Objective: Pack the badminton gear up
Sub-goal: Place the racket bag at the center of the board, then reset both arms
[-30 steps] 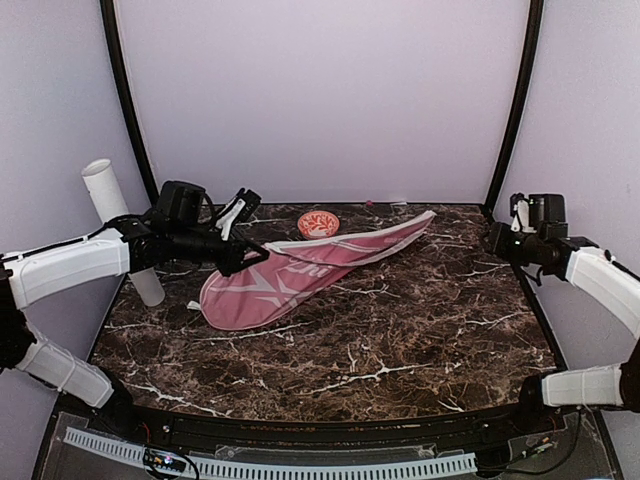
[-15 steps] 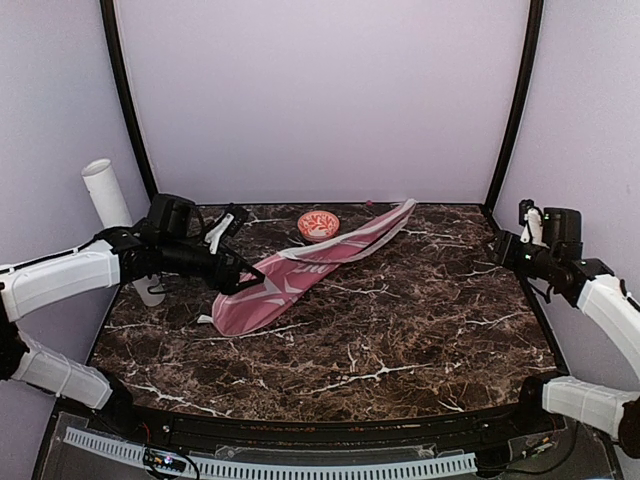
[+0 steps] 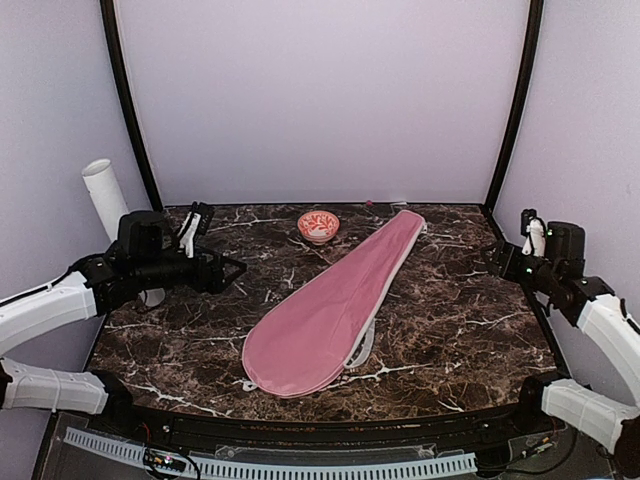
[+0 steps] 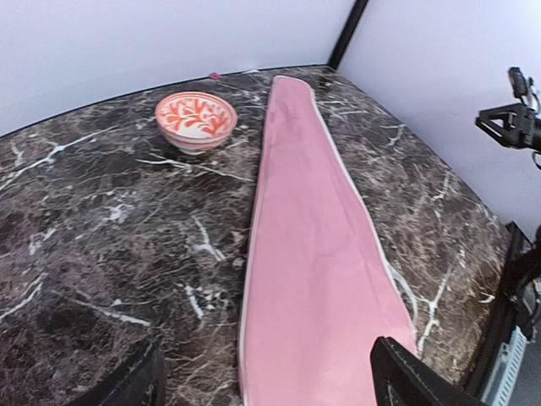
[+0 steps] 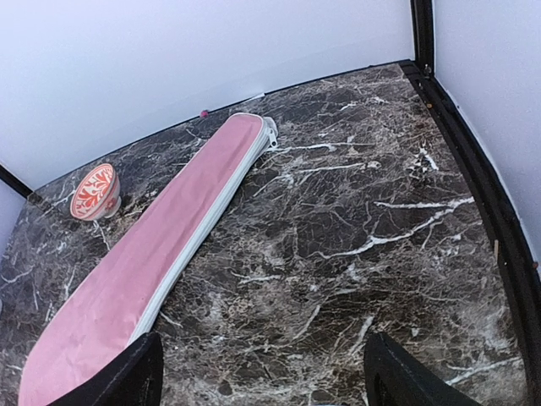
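The pink racket cover (image 3: pixel 335 310) lies flat and closed across the marble table (image 3: pixel 450 330), plain side up. Its narrow end points to the back right and its wide end to the near edge. It also shows in the left wrist view as the cover (image 4: pixel 313 254) and in the right wrist view as the cover (image 5: pixel 144 262). A long white tube (image 3: pixel 105 195) leans at the left wall. My left gripper (image 3: pixel 213 247) hovers open left of the cover, empty; its jaws (image 4: pixel 266 368) stand wide. My right gripper (image 3: pixel 508 245) is open and empty at the right edge (image 5: pixel 262 355).
A small red-and-white patterned bowl (image 3: pixel 318 224) stands at the back centre, just left of the cover's narrow end; it shows again as the bowl (image 4: pixel 196 118) and the bowl (image 5: pixel 95 190). Black frame posts rise at both back corners. A raised black rim (image 5: pixel 473 178) bounds the table's right side.
My left gripper opened, let go of the cover and drew back to the left. The cover turned over and settled flat, nearer the middle. My right gripper opened wider.
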You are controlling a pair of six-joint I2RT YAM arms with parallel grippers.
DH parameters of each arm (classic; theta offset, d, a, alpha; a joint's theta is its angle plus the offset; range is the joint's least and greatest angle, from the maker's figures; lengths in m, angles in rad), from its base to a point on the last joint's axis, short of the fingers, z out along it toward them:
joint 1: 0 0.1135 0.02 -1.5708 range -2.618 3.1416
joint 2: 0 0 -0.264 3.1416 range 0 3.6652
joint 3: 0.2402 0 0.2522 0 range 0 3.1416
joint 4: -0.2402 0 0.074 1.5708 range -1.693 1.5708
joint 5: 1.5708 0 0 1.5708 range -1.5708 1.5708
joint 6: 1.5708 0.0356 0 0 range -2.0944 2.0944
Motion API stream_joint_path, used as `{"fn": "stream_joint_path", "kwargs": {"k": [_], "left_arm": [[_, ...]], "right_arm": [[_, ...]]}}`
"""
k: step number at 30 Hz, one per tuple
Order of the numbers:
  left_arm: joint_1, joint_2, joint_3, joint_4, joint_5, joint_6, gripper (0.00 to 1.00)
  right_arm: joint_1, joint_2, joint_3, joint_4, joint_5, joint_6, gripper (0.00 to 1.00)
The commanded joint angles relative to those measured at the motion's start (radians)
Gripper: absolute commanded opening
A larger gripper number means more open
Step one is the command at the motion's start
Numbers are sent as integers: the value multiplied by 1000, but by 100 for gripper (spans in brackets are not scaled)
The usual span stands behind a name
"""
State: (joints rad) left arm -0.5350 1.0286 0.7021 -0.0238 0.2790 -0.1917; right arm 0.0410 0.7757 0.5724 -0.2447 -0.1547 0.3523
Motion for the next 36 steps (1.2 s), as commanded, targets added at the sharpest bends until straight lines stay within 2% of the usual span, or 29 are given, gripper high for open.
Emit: {"fn": "stream_joint_path", "kwargs": {"k": [1,7,14,18,21,23,26,36], "left_arm": [[3,-73,-97,101,-246,-30,86],[8,-240,-330,303,-500,-16,90],[7,-432,-577,498,-695,57,91],[7,-486,-632,550,-835,57,92],[8,-495,-659,626,-877,98,98],[7,-481,-682,729,-877,182,99],[7,-440,-691,799,-879,246,99],[8,-330,-655,845,-882,264,99]], "right_arm": [[-2,-35,-46,100,47,-24,84],[-3,-85,-137,236,137,-26,86],[-3,-230,-326,464,264,-58,89],[-3,-322,-461,601,314,-81,90],[-3,-389,-515,644,351,-91,90],[-3,-423,-539,662,363,-103,90],[-3,-456,-558,659,390,-113,90],[-3,-506,-585,645,423,-125,90]]}}
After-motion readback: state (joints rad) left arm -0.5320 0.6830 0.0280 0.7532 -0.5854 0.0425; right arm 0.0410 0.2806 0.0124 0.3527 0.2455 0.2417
